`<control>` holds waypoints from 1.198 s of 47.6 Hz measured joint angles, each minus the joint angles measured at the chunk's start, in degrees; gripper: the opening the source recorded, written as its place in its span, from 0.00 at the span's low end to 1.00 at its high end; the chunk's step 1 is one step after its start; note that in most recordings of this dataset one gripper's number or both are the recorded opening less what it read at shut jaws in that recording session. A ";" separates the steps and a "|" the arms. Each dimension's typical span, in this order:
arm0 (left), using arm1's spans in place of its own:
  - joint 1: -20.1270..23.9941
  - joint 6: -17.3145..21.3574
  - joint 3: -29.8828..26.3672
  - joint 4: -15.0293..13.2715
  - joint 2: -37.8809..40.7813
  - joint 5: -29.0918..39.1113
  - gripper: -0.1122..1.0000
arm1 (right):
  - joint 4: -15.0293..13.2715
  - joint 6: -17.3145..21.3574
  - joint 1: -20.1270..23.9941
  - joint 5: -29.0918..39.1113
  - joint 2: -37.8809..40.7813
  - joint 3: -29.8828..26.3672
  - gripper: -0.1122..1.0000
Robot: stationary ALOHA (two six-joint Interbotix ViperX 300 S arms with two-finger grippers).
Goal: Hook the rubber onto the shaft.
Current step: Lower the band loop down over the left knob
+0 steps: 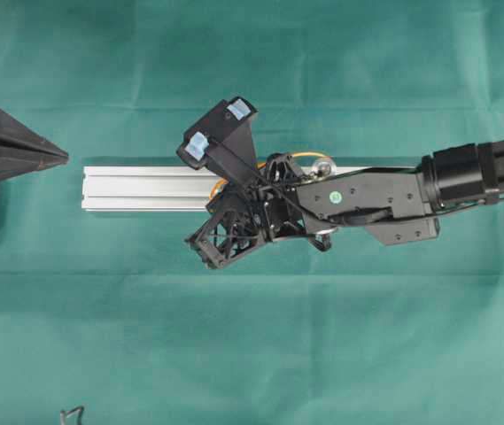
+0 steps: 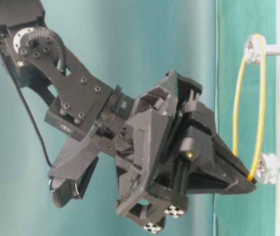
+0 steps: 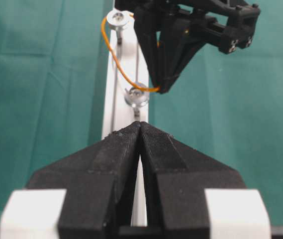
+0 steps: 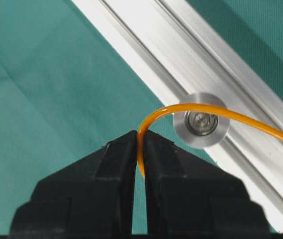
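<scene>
Right gripper point(image 4: 140, 149) is clamped on the band point(image 4: 153, 113), already round the far shaft point(image 3: 117, 20) – the near shaft point(image 4: 201, 122) sits just to the right of the tips in the wrist view. Left gripper point(image 3: 140, 130), closed and empty, is farther off.

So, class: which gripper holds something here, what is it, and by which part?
The right gripper pinches the orange rubber band at its looped end beside the near shaft; the left gripper holds nothing.
</scene>
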 measured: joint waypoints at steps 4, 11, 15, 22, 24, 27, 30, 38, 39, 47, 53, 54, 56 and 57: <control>0.00 0.00 0.00 0.00 0.00 0.00 0.10 | 0.00 0.09 -0.53 -0.88 0.26 0.00 0.16; 0.00 0.00 0.00 0.00 0.00 0.00 0.10 | -0.09 0.00 -0.88 -2.02 0.62 0.00 0.16; 0.00 0.00 -0.09 0.00 0.00 0.00 0.10 | -0.09 0.00 -0.97 -2.55 0.97 0.00 0.16; 0.00 0.00 -0.09 0.00 0.00 0.00 0.10 | 0.00 0.00 -1.23 -2.90 1.49 0.00 0.16; 0.00 0.00 0.00 0.00 0.00 0.00 0.10 | -0.09 0.00 -1.32 -2.90 1.58 0.00 0.16; 0.00 0.00 -0.09 0.00 0.00 0.00 0.10 | -0.09 0.00 -1.32 -2.90 1.58 0.00 0.16; 0.09 0.00 0.00 0.00 0.00 0.00 0.10 | -0.09 0.00 -1.41 -2.99 1.58 0.00 0.16; 0.00 0.00 0.00 0.00 0.00 0.00 0.10 | -0.09 0.00 -1.76 -3.25 1.76 0.00 0.16; 0.00 0.00 -0.09 0.00 0.00 0.00 0.10 | -0.09 0.00 -1.76 -3.34 1.85 0.00 0.16; 0.00 0.00 -0.09 -0.09 0.00 0.00 0.10 | -0.09 0.00 -2.20 -4.22 2.29 -0.09 0.16; 0.09 0.00 -0.09 0.00 0.00 -0.09 0.10 | -0.09 0.00 -2.29 -4.39 2.81 0.00 0.16; 0.09 0.00 -0.09 -0.09 0.00 0.00 0.10 | -0.09 0.00 -2.29 -4.39 2.81 0.00 0.16; 0.00 0.00 0.00 0.00 0.00 0.00 0.10 | -0.09 0.09 -2.29 -4.48 3.08 0.00 0.16; 0.00 -0.09 0.00 -0.09 0.00 0.00 0.10 | -0.09 0.00 -2.29 -4.48 3.16 0.00 0.16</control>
